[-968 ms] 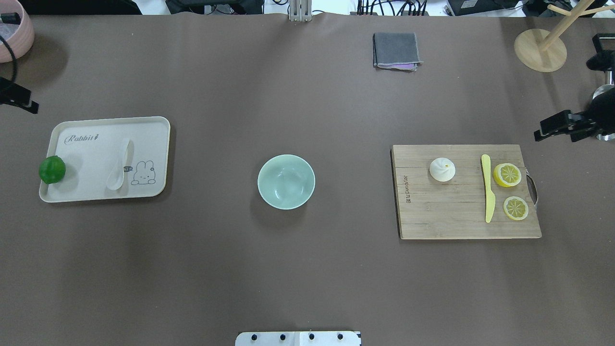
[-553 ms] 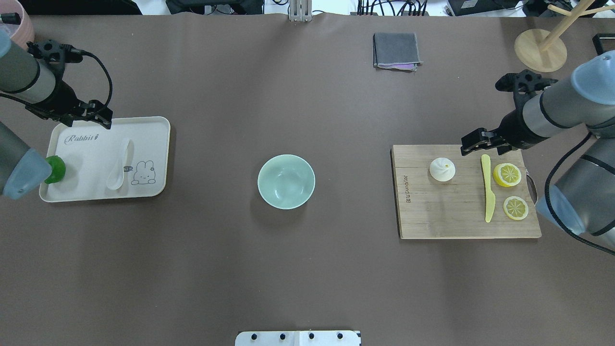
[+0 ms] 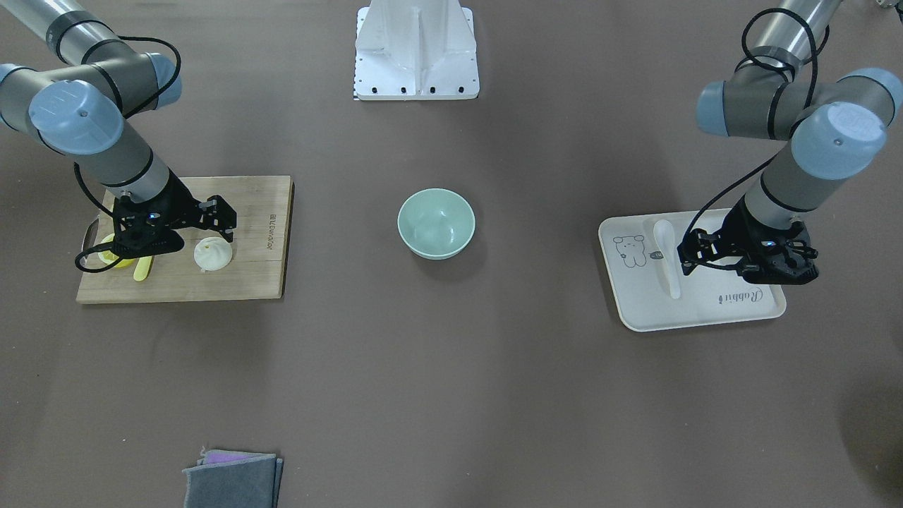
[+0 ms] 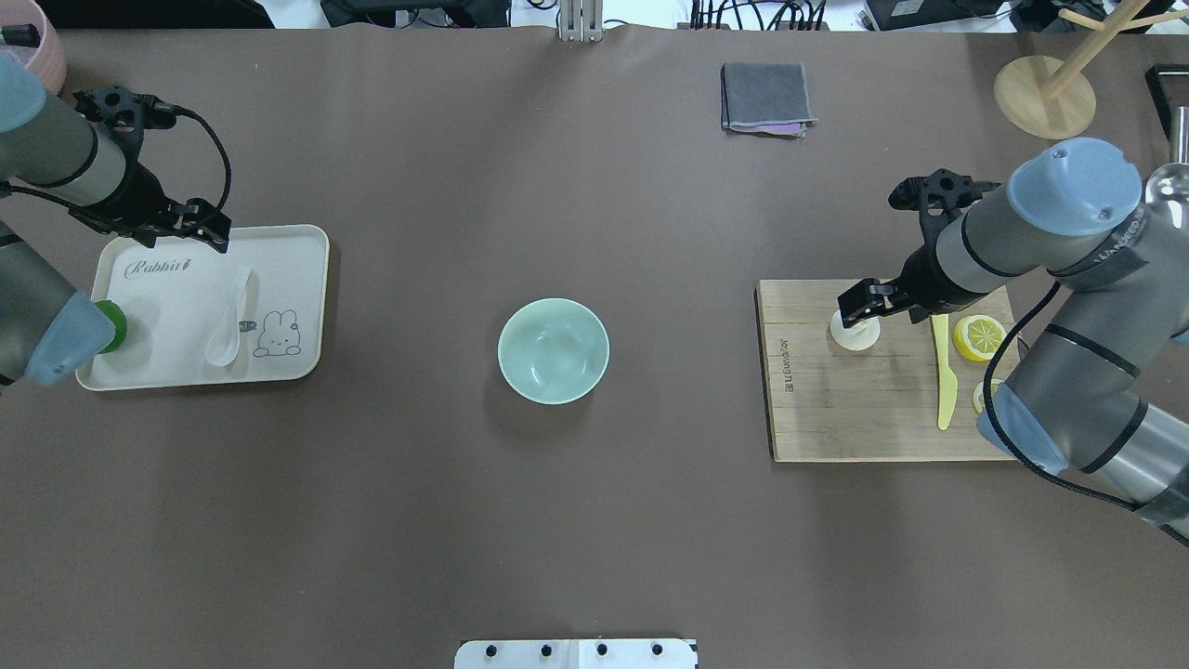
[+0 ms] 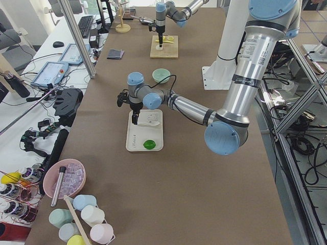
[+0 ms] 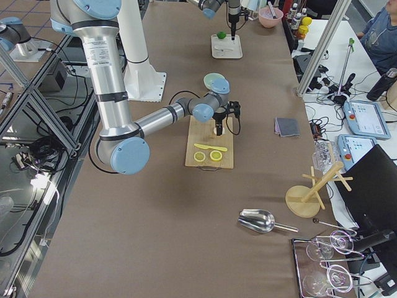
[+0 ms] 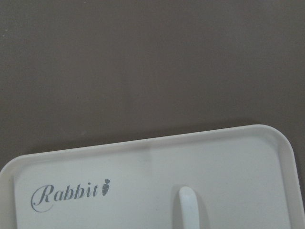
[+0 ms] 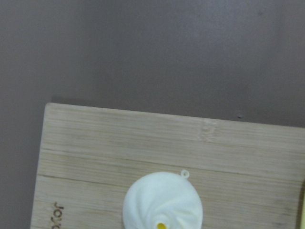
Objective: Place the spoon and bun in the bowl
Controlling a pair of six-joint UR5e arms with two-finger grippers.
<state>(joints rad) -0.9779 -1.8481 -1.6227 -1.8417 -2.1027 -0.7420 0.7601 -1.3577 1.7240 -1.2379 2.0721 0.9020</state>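
Only the right arm is swinging in for its pickup: the right end effector (image 4: 856,305), wide, is hanging over the bun (image 4: 853,338) on the right board (image 4: 864,409); the left end effector (image 4: 206,234), wide, is hanging still near the spoon (image 4: 232,316) on the left tray (image 4: 167,307).

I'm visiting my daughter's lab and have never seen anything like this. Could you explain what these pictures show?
It is a robot with two arms at a table, filmed from above, the front, both table ends and a camera on each wrist. The left hand hangs over a cream tray where a white spoon and a green ball lie. The right hand hangs over a white bun on a wooden board, beside a yellow knife and lemon slices. A green bowl stands empty between them. Neither hand holds anything.
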